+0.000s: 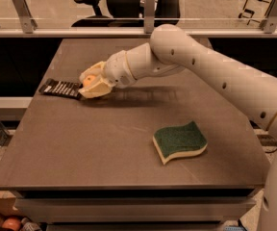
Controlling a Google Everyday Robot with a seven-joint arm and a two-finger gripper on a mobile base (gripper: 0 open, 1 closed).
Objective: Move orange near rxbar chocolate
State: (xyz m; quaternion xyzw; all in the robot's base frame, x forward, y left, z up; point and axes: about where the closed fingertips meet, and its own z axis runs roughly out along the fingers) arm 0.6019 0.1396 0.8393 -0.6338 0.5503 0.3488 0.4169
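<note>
over at the left of the dark table, the arm's gripper hangs low with its fingers clasped around the orange, just beside the right end of the rxbar chocolate, while a green sponge lies well apart.

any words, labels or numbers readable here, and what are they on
Flat dark wrapped bar: rows of white lettering, too blurred to read.
Cream pincer, beside the bar, holding a small round orange fruit: no text.
Wavy green-and-yellow sponge: no text.
</note>
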